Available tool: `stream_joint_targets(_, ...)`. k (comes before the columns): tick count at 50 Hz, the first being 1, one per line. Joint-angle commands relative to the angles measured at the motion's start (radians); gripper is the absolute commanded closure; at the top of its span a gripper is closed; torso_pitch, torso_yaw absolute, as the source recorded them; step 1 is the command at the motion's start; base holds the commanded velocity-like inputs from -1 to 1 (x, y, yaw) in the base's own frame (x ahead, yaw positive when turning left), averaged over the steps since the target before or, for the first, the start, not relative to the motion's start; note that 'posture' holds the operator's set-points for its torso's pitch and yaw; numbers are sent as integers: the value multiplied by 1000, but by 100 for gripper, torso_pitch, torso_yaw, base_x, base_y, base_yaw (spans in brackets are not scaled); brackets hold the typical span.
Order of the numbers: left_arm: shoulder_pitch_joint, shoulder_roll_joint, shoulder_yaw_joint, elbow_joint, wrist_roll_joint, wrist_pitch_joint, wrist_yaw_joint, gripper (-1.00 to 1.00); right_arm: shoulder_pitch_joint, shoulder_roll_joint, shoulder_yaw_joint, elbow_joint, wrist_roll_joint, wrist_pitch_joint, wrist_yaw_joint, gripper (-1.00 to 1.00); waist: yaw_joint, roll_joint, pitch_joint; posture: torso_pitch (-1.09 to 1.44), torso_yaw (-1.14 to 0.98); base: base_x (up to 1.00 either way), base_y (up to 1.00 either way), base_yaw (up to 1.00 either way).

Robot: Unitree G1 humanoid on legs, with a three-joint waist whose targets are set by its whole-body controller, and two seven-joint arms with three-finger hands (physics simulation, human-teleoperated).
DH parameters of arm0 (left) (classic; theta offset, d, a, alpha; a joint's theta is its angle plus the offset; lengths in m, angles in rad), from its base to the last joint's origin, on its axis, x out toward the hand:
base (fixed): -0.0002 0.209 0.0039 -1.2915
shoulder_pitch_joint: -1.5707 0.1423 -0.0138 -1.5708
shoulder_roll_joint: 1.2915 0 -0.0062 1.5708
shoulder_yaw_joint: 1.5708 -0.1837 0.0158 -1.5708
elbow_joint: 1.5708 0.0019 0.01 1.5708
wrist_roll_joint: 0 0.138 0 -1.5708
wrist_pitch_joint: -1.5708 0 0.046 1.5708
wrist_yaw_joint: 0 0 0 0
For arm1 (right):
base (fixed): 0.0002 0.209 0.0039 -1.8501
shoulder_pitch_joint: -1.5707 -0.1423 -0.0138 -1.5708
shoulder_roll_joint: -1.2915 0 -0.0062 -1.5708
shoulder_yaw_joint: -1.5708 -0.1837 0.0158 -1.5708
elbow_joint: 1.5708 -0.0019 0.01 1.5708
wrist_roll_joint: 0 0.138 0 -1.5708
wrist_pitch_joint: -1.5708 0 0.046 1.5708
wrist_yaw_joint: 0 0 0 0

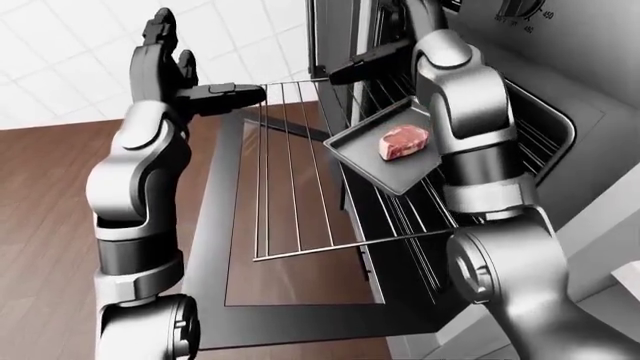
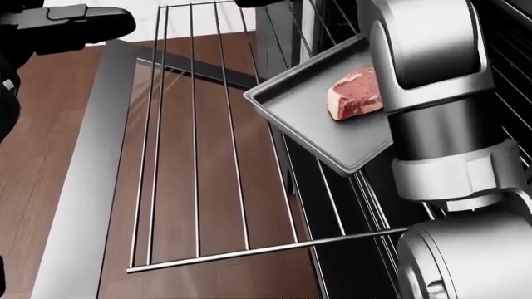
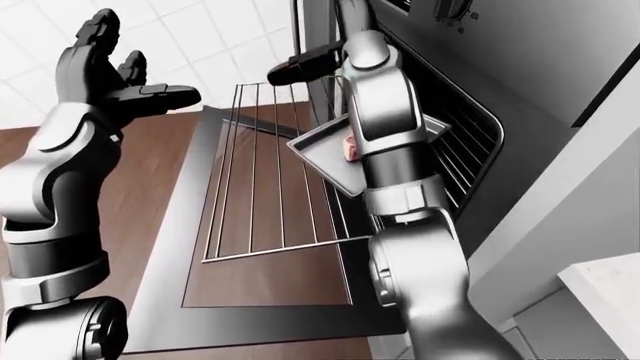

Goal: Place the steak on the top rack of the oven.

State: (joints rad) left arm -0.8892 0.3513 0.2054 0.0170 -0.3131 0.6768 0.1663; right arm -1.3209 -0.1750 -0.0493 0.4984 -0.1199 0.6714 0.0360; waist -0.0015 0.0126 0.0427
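The raw steak [image 1: 403,142] lies on a grey tray [image 1: 365,154] that rests on the pulled-out wire rack [image 1: 295,187] at the oven's mouth, above the open oven door [image 1: 212,225]. My right forearm crosses over the tray's right part and hides it. My right hand [image 1: 365,64] is above the tray by the oven's upper edge, with its dark fingers stretched out left and nothing in them. My left hand [image 1: 200,64] is raised at the upper left, open and empty, with its thumb near the rack's far left corner.
The oven cavity [image 1: 545,127] with more rack wires is at the right, and a control knob [image 1: 520,11] sits above it. Wood floor [image 1: 40,225] lies to the left, white tiles [image 1: 60,45] at the top left. A pale counter corner [image 3: 610,285] shows at the lower right.
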Motion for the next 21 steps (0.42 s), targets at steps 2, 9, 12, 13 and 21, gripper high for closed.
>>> stream_joint_targets(2,-35,13,-3,-41,10,-67,2,-100,-15,0,1,-61,-15,-45,-1,-100,0,4,-29,0,0,0,0,0)
stream_joint_targets(9,-26,5,-12,-53,46,-130,-3,-100,41,19,17,-153,-52,-89,9,-100,0,5,-28,0,0,0,0,0)
stream_joint_targets(12,-21,1,-12,-64,59,-150,-4,-100,54,27,22,-177,-75,-113,15,-100,-1,5,-28,0,0,0,0,0)
stream_joint_targets(13,-18,0,-9,-64,60,-163,-6,-100,56,29,24,-184,-82,-118,18,-100,-1,6,-28,0,0,0,0,0)
stream_joint_targets(21,-28,6,-3,-74,78,-247,-5,-100,77,29,25,-184,-144,-251,5,-100,-3,5,-28,0,0,0,0,0)
